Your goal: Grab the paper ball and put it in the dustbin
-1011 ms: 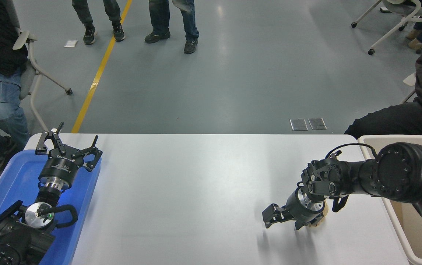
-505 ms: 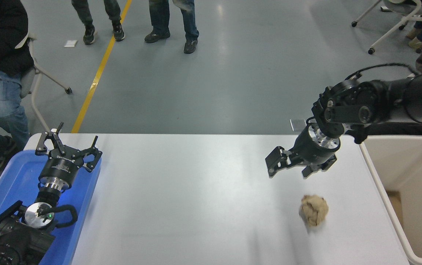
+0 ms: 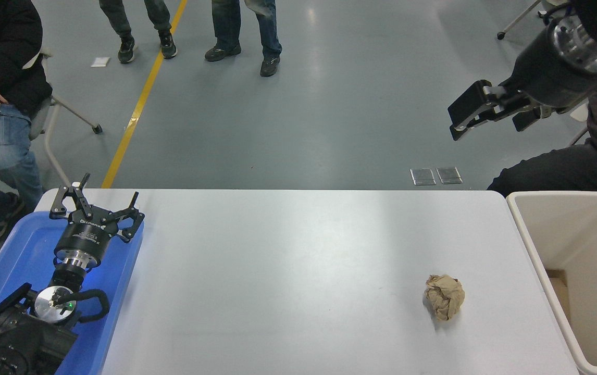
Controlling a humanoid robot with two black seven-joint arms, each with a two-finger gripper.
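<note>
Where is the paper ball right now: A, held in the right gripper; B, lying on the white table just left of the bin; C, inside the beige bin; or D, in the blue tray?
B: the paper ball lies on the white table, apart from the bin, while the right gripper hangs empty high above, its fingers spread.

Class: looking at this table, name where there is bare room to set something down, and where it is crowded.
Bare: the white table between the blue tray and the paper ball. Crowded: the tray under the parked left gripper; the strip between ball and dustbin. The right gripper hangs high.
</note>
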